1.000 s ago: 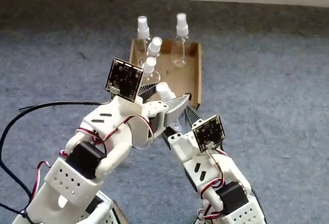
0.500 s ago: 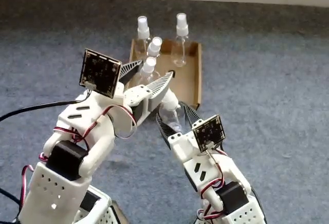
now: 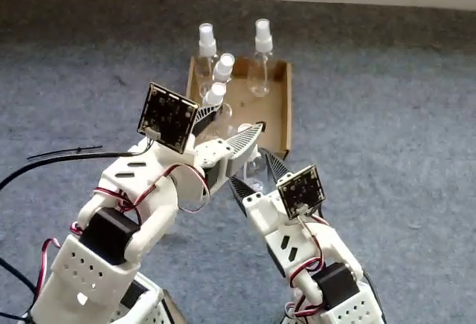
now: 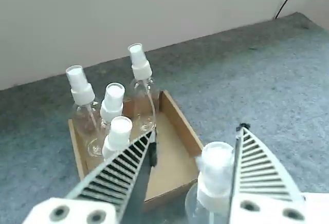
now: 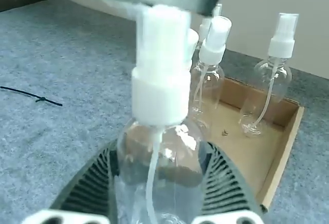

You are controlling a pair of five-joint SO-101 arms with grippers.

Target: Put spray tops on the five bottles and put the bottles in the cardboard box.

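Observation:
A clear bottle point(image 3: 253, 169) stands upright just in front of the cardboard box point(image 3: 286, 108), with my right gripper point(image 3: 253, 175) shut on its body point(image 5: 157, 157). A white spray top point(image 5: 160, 80) sits on its neck. My left gripper point(image 3: 232, 122) hangs open above it, and the spray top point(image 4: 215, 175) sits beside one finger point(image 4: 257, 167); I cannot tell whether they touch. Several capped bottles point(image 4: 141, 85) stand upright at the far end of the box point(image 4: 180, 126).
Grey carpet point(image 3: 387, 116) covers the table all around. The near right part of the box floor point(image 5: 257, 152) is bare. A black cable point(image 3: 67, 153) runs off by the left arm. A pale wall point(image 4: 154, 8) rises behind the box.
My left gripper swung up from the spray top toward the box, then came partway back down over the top, still open. The right gripper kept hold of the bottle.

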